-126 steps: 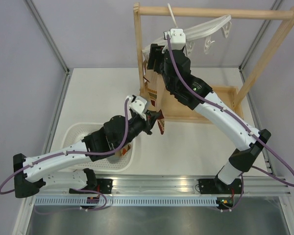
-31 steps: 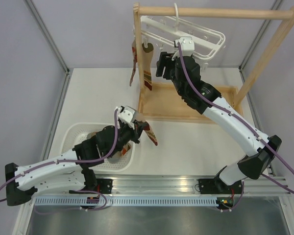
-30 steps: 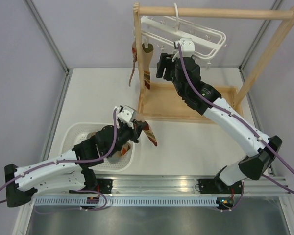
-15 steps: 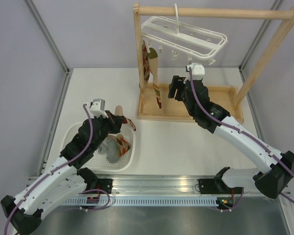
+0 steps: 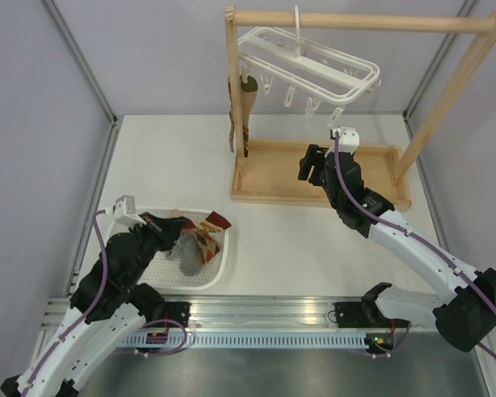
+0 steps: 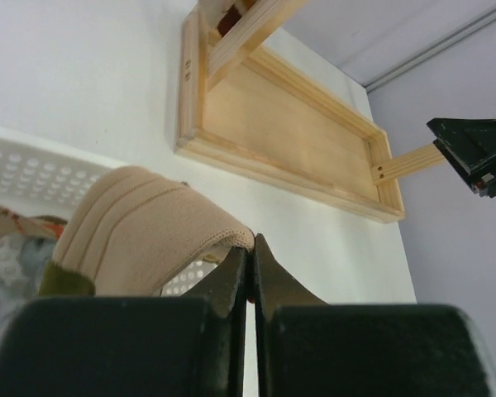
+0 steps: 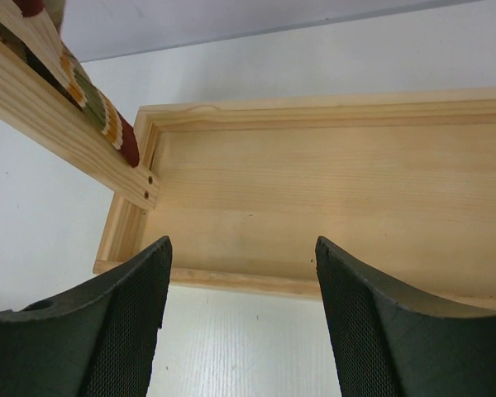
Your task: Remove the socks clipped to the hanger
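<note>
Socks [image 5: 240,120], limp and light, hang clipped at the hanger's [image 5: 347,70] nine o'clock end; I'd pinch the fabric low and tug down. Right tool [image 7: 244,248] gapes wide over the wooden tray [image 7: 355,198]. Left tool [image 6: 250,252] pinches a tan sock [image 6: 140,223] above the basket [image 5: 225,263].

text: none legible | labels: none | brands: none | numbers: none | signs: none

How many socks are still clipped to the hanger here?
2, as far as I can tell: both socks hang overlapping at the left end of the hanger, by the wooden post. Another may hide behind them.
</note>
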Tool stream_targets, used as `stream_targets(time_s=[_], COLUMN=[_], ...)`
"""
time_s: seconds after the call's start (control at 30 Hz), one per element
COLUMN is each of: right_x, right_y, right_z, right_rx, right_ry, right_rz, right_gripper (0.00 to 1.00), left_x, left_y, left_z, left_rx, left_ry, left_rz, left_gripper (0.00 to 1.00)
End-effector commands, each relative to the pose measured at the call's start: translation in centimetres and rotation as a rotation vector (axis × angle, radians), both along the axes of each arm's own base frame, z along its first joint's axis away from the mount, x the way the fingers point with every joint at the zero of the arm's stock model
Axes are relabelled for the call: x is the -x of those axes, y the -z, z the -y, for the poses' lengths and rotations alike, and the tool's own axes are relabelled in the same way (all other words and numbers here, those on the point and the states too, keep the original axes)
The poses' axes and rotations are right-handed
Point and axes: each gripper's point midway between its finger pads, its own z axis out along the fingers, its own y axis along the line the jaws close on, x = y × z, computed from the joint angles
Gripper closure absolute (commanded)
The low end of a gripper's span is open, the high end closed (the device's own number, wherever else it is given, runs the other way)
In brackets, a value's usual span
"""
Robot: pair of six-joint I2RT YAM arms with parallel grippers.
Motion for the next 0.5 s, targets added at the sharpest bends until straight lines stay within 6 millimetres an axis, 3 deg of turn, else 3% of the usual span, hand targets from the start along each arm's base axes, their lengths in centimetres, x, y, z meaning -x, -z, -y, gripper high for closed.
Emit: stream_targets(time_s=[0.0, 0.07, 0.27, 0.33, 0.47], right_x=[0.0, 0.1, 0.2, 0.2, 0.1], right_y=[-1.4, -0.8, 0.6, 0.9, 1.8], right_z=[-0.1, 0.3, 0.8, 0.7, 0.3], right_rx=[-0.073, -0.067, -0.077, -0.085, -0.101], right_ry=[-0.006, 0.001, 0.008, 0.005, -0.009], right_rz=[0.051, 0.043, 0.027, 0.023, 0.008], right_gripper=[0.26, 0.25, 0.25, 0.25, 0.25], left_x=[0.9, 1.3, 2.6, 2.7, 2.5], left_y=[2.3, 2.8, 0.7, 0.8, 3.1], left_z=[-1.9, -3.0, -7.2, -7.4, -6.4], left_rx=[0.034, 0.012, -0.006, -0.012, -0.04], left_ry=[-0.095, -0.131, -0.273, -0.277, -0.238], left_rz=[-0.09, -0.106, -0.038, -0.037, -0.093], left_gripper=[0.98, 0.98, 0.98, 0.98, 0.98])
